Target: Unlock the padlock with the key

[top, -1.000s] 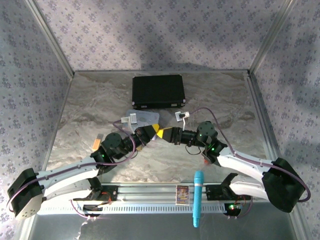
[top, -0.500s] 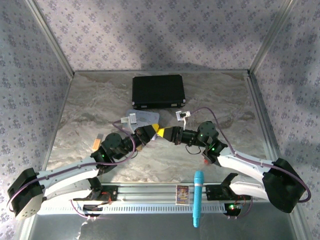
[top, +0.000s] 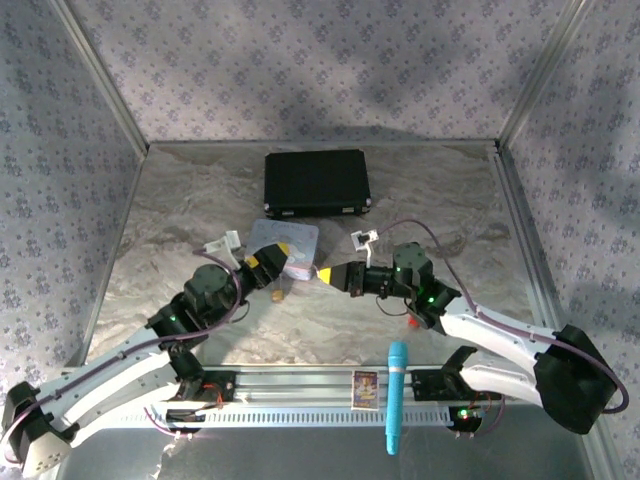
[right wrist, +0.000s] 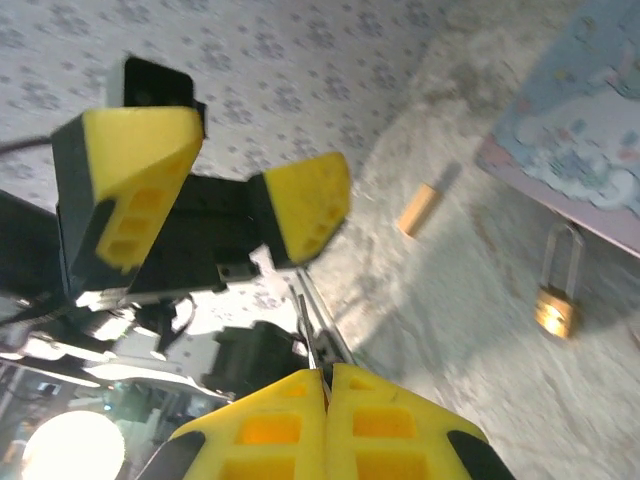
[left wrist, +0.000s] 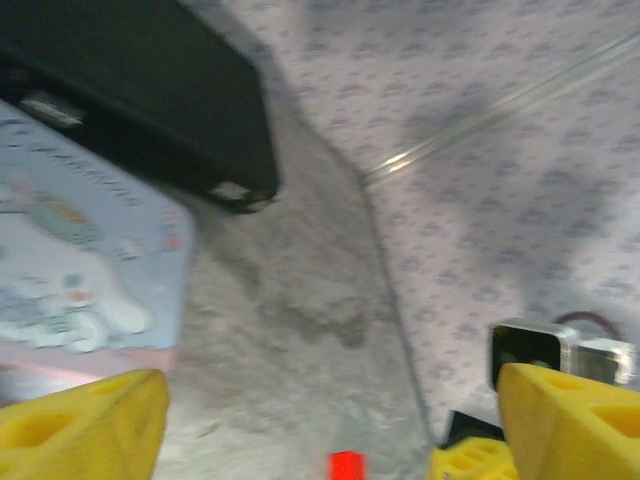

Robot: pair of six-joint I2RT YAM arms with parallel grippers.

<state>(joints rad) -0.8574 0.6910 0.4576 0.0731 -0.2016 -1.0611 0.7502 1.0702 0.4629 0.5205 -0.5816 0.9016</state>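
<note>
Light is even from above, with soft wide shadows on the patterned back wall (top: 320, 70). The yellow fingertips (left wrist: 85, 425) of the left claw (left wrist: 325, 425) are blurred. Left of the right claw (right wrist: 325, 375) a white glare burns out; right of it the small brass-gold padlock (right wrist: 557, 305) gleams.

Left gripper (top: 277, 256) has drawn back leftward from the right gripper (top: 330, 275); their tips, almost touching before, now stand apart. The left arm has swung toward the left. The pastel tin (top: 300, 237), earlier partly covered, lies more exposed. The right gripper has shifted slightly nearer.
</note>
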